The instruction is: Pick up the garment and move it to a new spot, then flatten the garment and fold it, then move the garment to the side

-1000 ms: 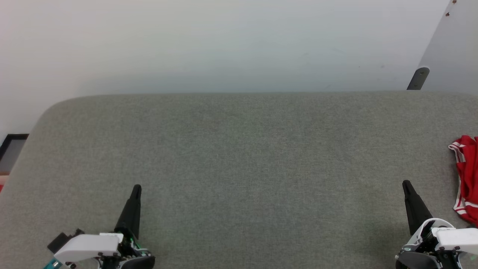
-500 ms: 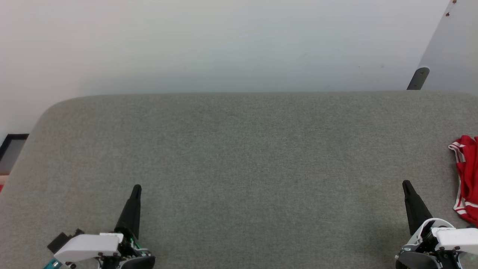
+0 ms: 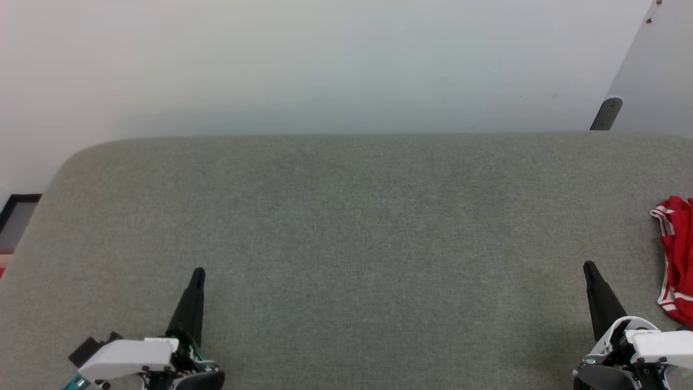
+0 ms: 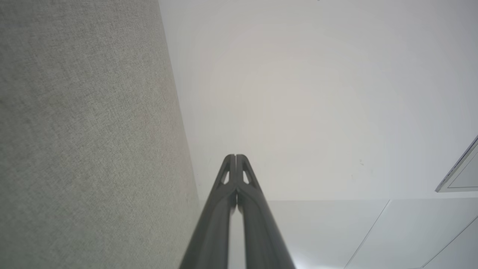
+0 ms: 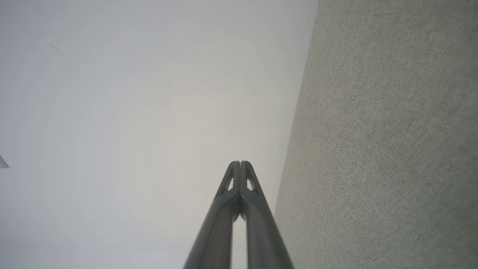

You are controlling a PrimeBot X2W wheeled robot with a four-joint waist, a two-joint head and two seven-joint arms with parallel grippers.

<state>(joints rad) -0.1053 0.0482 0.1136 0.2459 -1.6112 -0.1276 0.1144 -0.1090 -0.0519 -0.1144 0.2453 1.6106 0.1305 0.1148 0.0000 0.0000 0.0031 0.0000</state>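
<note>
The left hand (image 3: 197,272) sits low at the near left of the table (image 3: 346,227), its two dark fingers pressed together tip to tip and gripping nothing; the left wrist view shows the tips meeting. The right hand (image 3: 588,266) sits at the near right, clenched the same way on nothing, fingers pointing toward the far edge.

Between the two hands runs a wide stretch of grey cloth.

One garment (image 3: 677,254), red with red-and-white striped trim, lies bunched on the table just right of the right hand and apart from it, cut off by the head view's right border.

The table's far edge meets a pale wall (image 3: 325,65), and its far left corner is rounded. A dark bracket (image 3: 606,114) stands behind the far right edge.
</note>
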